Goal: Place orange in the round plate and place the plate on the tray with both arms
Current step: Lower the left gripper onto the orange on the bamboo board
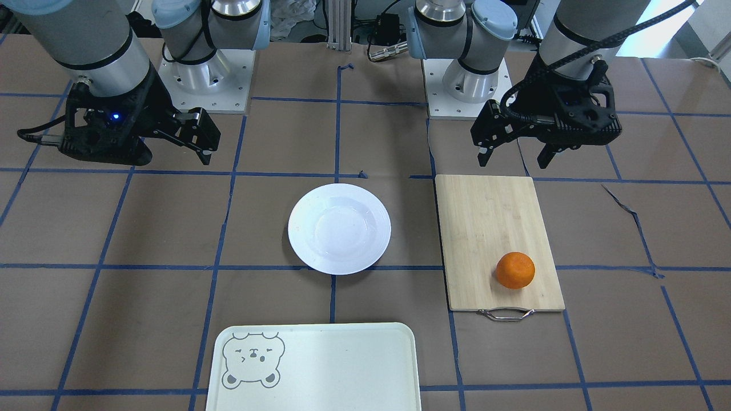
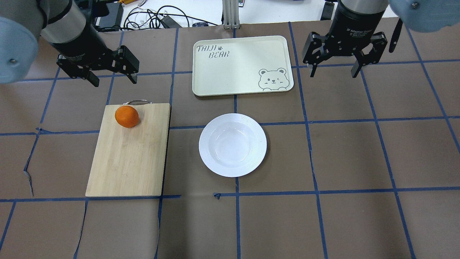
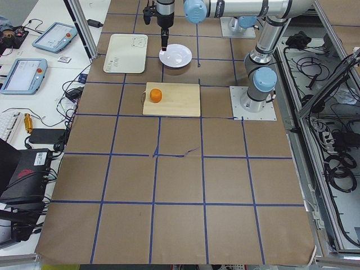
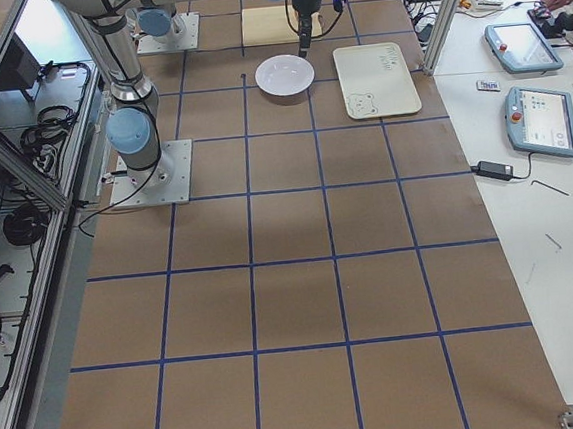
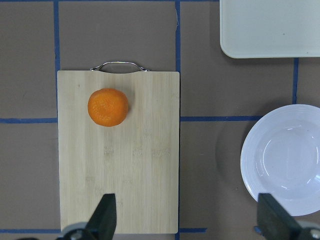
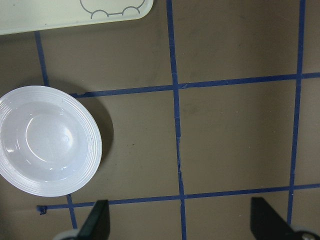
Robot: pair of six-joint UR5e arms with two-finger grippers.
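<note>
Orange (image 2: pixel 126 116) on the cutting board, both end effectors released

Fruit first: one small, round, bright orange with dimpled skin sits on the bamboo cutting board (image 2: pixel 129 158). Seen from overhead, it lies toward the board's 12 o'clock edge, just inside the metal handle (image 2: pixel 138 102).

One glossy white round plate (image 2: pixel 207 145), with a ridged wide rim and a shallow sunken centre, rests on the worktop (image 2: pixel 359 162) at 3 o'clock from the board, apart from it.

One cream tray (image 2: pixel 230 72) with a grey bear face (image 2: pixel 272 79) in its corner lies at 12 o'clock from the plate, not touching it.

Two arms hang above the worktop. The left end effector (image 2: pixel 114 77) is at 12 o'clock from the orange, fingers spread and gripping nothing. The right end effector (image 2: pixel 334 70) is at 2 o'clock from the plate, likewise spread wide and gripping nothing.
</note>
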